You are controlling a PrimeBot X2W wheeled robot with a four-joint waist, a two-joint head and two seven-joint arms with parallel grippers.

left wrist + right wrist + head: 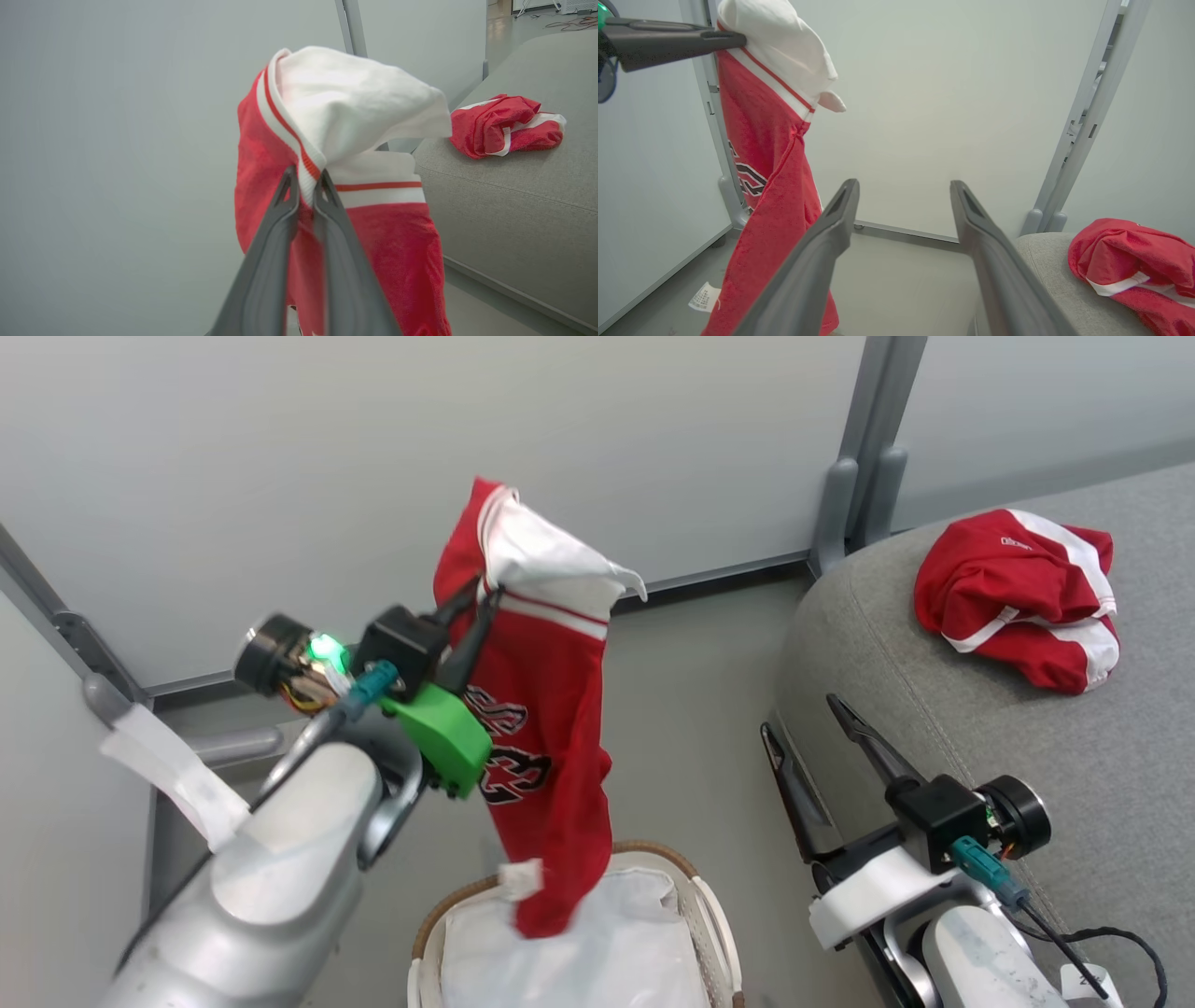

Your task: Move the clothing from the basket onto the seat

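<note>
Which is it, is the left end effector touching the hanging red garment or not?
Touching. The left wrist view shows the left end effector shut on the hanging red garment at its white band.

The hanging red fabric garment (pixel 546 728) has a white waistband crossed by a thin red stripe and a black-outlined emblem. The crumpled red garment (pixel 1018 597) shows white stripes. The upholstered sofa (pixel 934 709) is plain grey. My left wrist's plastic bracket (pixel 439 737) is bright green.
</note>
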